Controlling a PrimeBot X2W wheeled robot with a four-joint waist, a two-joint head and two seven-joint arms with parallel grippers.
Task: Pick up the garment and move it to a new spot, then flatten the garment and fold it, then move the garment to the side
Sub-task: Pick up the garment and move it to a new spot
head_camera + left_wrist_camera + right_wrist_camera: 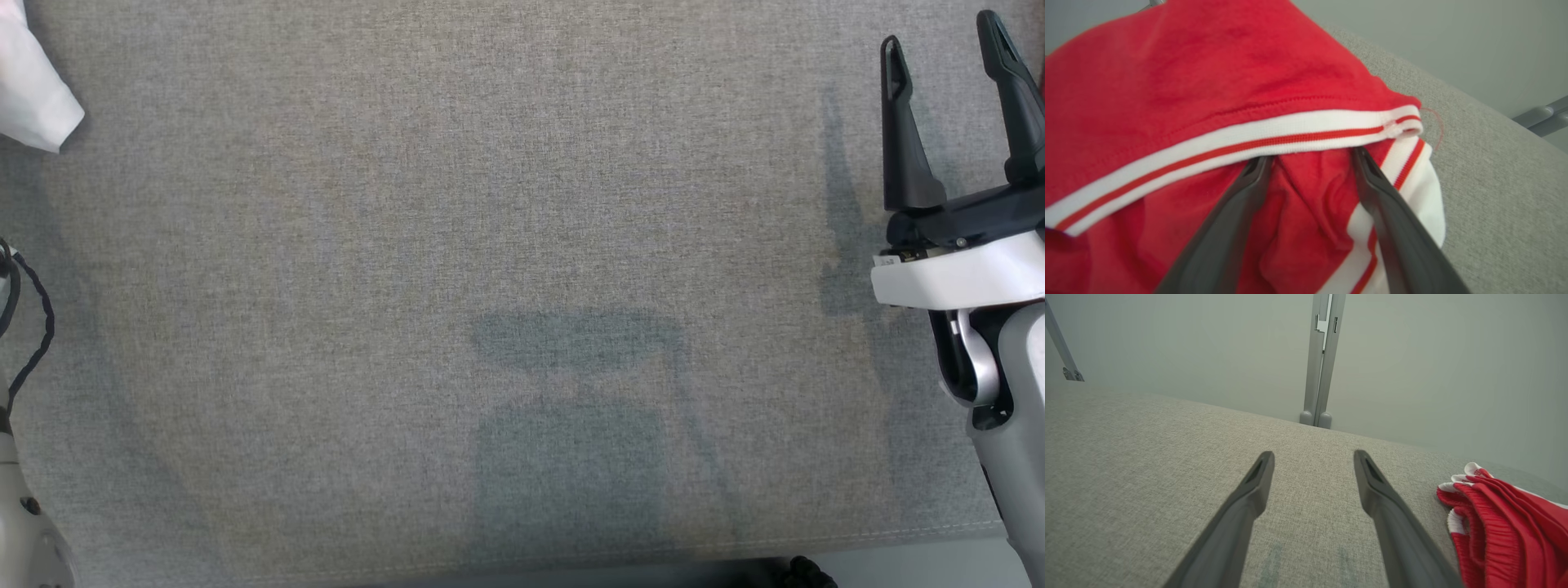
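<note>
The left wrist view gives what the head view lacks: the garment [1229, 73], red with a white band [1290, 130] carrying a thin red stripe, lies heaped at the edge of the grey cloth-covered table [1494, 171]. The left gripper [1308, 157] is right at it, its two dark fingers spread wide with their tips tucked just under the white band. Red cloth bulges between the fingers, but they are released, not pinching it. A loose red thread [1437, 126] curls off the corner of the band, and a broad white panel shows at the garment's right side.

In the head view there is a wide bare stretch of table [490, 204] with the robot's shadow on it. A white piece of cloth [33, 90] sits at the top left corner; whether it belongs to the garment I cannot tell. The pale left forearm [20, 539] and a dark cable [37, 327] stand at the left edge. The right gripper [939, 37] is at the upper right, fingers apart and holding nothing.

The right wrist view shows the right gripper [1313, 455] hovering open over the table [1147, 457]. Just beside its right finger lies a heap of red cloth [1506, 522] with a gathered elastic band and white edges. I cannot tell whether this is the same piece as the garment. Behind the table are a pale wall [1433, 355] and a grey metal post [1323, 359]
</note>
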